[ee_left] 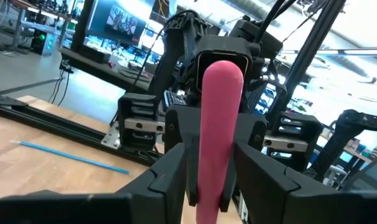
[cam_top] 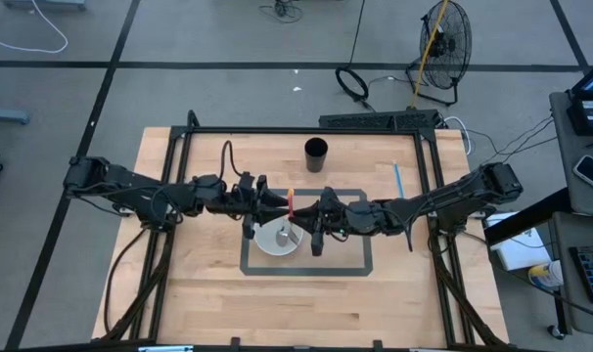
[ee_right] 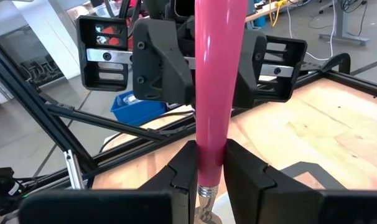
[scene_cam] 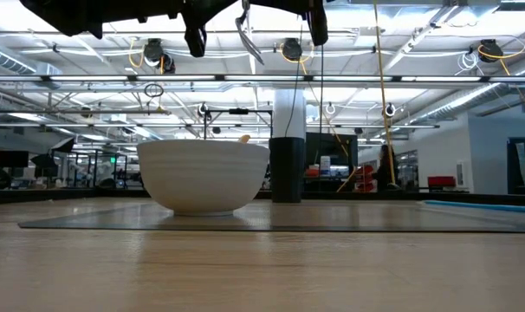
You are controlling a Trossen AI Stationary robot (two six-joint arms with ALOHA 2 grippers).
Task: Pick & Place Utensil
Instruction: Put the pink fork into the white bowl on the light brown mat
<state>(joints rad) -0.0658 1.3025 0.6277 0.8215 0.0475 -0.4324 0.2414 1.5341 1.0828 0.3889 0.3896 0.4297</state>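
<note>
Wooden desk (cam_top: 218,303) w/ a black frame round its edges; a grey-outlined mat (cam_top: 360,266) sits at the desk's middle. Both arms reach in from the side edges & meet over the mat, just above the bowl.

Left gripper (cam_top: 277,204): over the mat's left part, fingers (ee_left: 170,171) part open around the pink handle of the utensil (ee_left: 216,124); left wrist view shows the handle unclamped between them, standing upright.

Right gripper (cam_top: 311,219): just beside the left one, over the mat's middle. Its fingers (ee_right: 182,168) are closed narrow on the same pink handle (ee_right: 216,81), lower down near the metal neck. So only the right pincer holds the utensil, the two facing each other, nearly touching.

White bowl (cam_top: 278,238): on the mat, left of its centre, right under the grippers. Low view shows it upright w/ the grippers well above its rim (scene_cam: 202,144). The utensil's metal end hangs high over the bowl in that view, not touching it.

Black cup (cam_top: 316,154): upright near the far edge of the desk, about mid-way along, apart from the mat.

Blue straw-like stick (cam_top: 397,179): lying flat toward the far right corner, beside the mat's right far corner.
</note>
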